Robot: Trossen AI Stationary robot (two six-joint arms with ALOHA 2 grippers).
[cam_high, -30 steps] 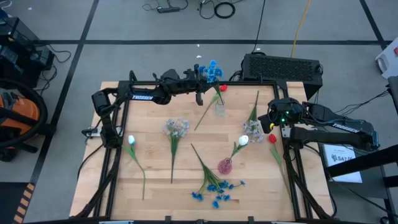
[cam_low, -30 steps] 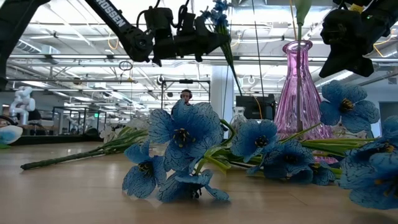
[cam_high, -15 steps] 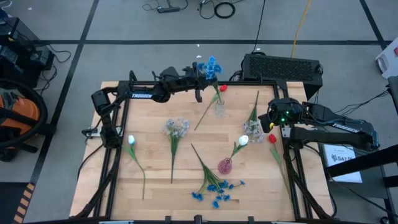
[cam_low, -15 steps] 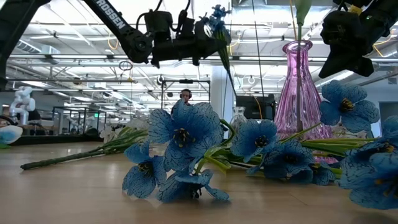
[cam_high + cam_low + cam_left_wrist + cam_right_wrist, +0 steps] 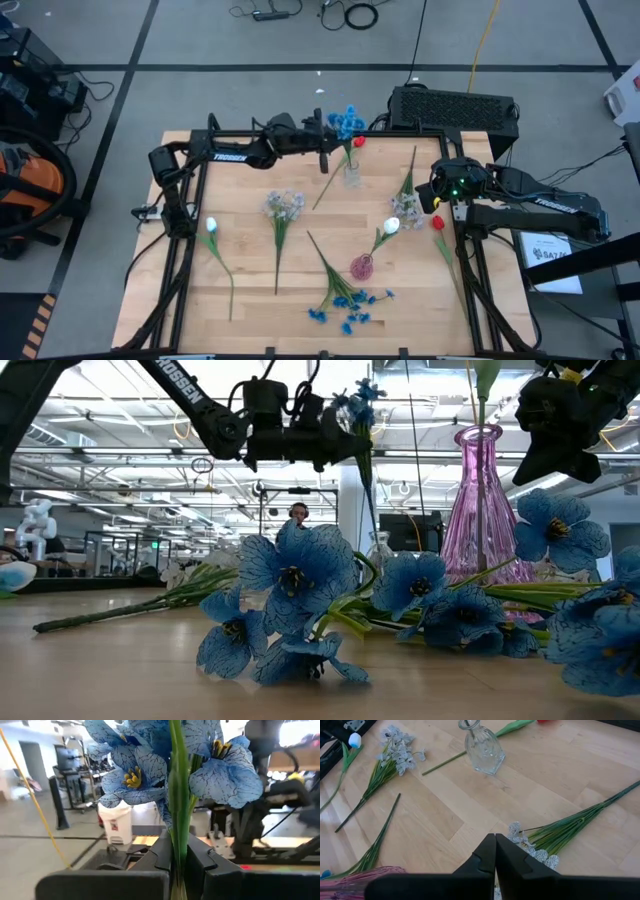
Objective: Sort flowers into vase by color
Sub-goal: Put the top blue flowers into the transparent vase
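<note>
My left gripper (image 5: 327,138) is up over the table's far middle, holding a bright blue flower (image 5: 347,122), whose blossoms (image 5: 150,765) fill the left wrist view. Its stem (image 5: 366,490) hangs toward the clear glass vase (image 5: 353,176); whether its end is inside the vase, I cannot tell. A red tulip (image 5: 358,142) lies by that vase. My right gripper (image 5: 495,845) is shut and hovers over a lavender-white cluster (image 5: 532,851) at the right. A pink vase (image 5: 361,266) stands near the middle, with a second blue flower (image 5: 350,305) lying beside it. My left gripper pinches the blue flower's green stem (image 5: 178,845) between its two fingers, just below the blossoms. The fingers (image 5: 325,440) lie level, pointing toward the table's right, across the stem. The flower is lifted clear, nearly upright, blossoms above the fingers and stem hanging below.
Lying flat on the wood are a lavender-white cluster (image 5: 283,206), a white tulip (image 5: 211,226) at the left, another white tulip (image 5: 391,226) and a red tulip (image 5: 437,222) at the right. A black box (image 5: 455,106) sits beyond the far edge.
My left gripper has carried the blue flower a little toward the table's right and slightly down, nearer the clear vase. The stem now hangs closer to upright than a second ago. The gripper has opened very slightly, with the stem still between its fingers.
</note>
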